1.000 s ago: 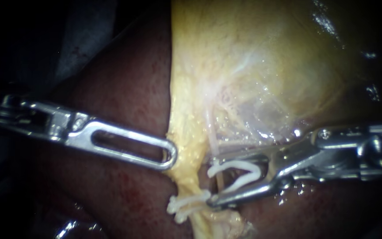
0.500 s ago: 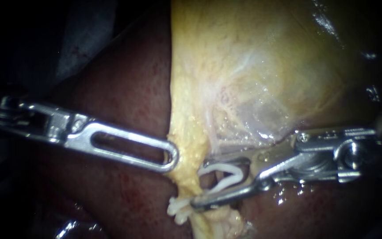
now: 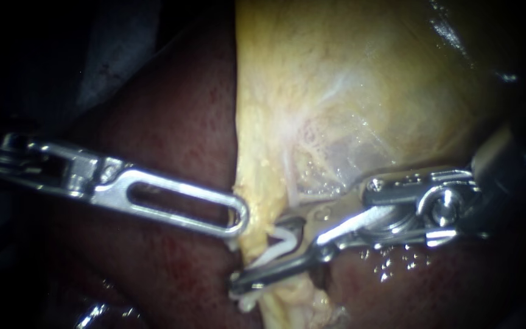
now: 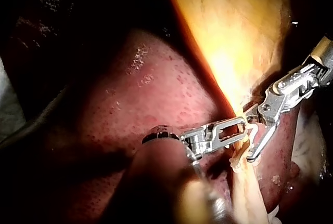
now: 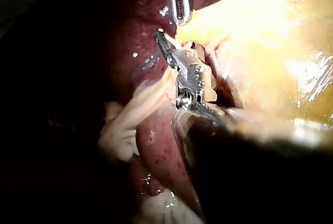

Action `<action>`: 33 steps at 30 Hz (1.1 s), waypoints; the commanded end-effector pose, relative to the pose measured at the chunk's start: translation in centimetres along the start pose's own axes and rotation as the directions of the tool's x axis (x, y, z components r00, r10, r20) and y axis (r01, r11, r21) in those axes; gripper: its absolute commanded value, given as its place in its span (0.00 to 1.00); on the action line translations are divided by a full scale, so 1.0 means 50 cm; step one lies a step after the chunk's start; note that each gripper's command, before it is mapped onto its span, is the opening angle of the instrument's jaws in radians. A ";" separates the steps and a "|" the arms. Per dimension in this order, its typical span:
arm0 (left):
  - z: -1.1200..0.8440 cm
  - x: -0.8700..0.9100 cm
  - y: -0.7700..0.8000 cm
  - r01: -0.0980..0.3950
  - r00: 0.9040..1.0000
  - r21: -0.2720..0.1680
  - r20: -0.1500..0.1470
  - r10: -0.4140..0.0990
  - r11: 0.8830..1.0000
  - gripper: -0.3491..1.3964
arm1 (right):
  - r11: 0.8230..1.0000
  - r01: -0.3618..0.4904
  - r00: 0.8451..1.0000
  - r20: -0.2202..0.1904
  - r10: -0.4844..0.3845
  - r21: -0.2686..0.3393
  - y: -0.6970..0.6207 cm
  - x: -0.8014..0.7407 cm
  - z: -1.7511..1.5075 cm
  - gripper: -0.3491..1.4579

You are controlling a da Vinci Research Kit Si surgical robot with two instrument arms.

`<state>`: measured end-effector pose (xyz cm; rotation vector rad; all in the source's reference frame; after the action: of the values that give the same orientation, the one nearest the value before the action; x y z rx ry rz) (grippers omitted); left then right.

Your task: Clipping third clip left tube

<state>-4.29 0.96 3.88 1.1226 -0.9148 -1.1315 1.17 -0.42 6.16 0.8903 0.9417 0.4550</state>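
Note:
My left instrument [image 3: 238,222] comes in from the left. Its slotted jaws are shut on the yellow edge of the gallbladder [image 3: 348,91], as the left wrist view [image 4: 237,130] also shows. My right instrument [image 3: 257,253] reaches in from the right with a white clip [image 3: 281,244] held between its jaws. The jaws and clip straddle a thick yellow tube [image 3: 288,180] that runs down from the gallbladder. Just under the lower jaw, white clips [image 3: 248,300] sit on the strand. The right wrist view shows the right instrument [image 5: 169,44] at the same strand.
Dark red liver [image 3: 171,122] lies behind and below both instruments. A pale, frayed strand of tissue [image 5: 125,125] hangs beside the right instrument's shaft. Wet tissue glistens under the right instrument's joint [image 3: 391,265].
My right instrument has slid leftward across the tube, and its jaws are still open about as wide, the clip not yet squeezed. The left instrument has kept its hold and place.

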 end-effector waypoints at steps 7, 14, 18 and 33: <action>0.0004 0.0000 -0.0001 0.000 1.000 -0.001 0.001 0.000 1.000 0.00 | 1.000 -0.001 1.000 -0.001 0.001 -0.003 0.0003 0.0006 0.0009 0.47; 0.0004 0.0000 -0.0001 0.000 1.000 -0.001 0.001 0.000 1.000 0.00 | 1.000 -0.001 1.000 -0.001 0.001 -0.002 0.0004 0.0006 0.0009 0.46; 0.0004 0.0000 0.0000 0.000 1.000 -0.001 0.001 0.000 1.000 0.00 | 1.000 -0.001 1.000 -0.001 0.001 -0.002 0.0006 0.0007 0.0006 0.45; 0.0006 0.0001 0.0002 0.000 1.000 -0.001 0.001 0.000 1.000 0.00 | 0.993 -0.118 0.993 -0.007 0.118 0.016 0.0007 0.0044 -0.0042 0.00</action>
<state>-4.31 0.95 3.90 1.1206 -0.9150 -1.1326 1.11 -0.14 6.02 0.9643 0.9017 0.5570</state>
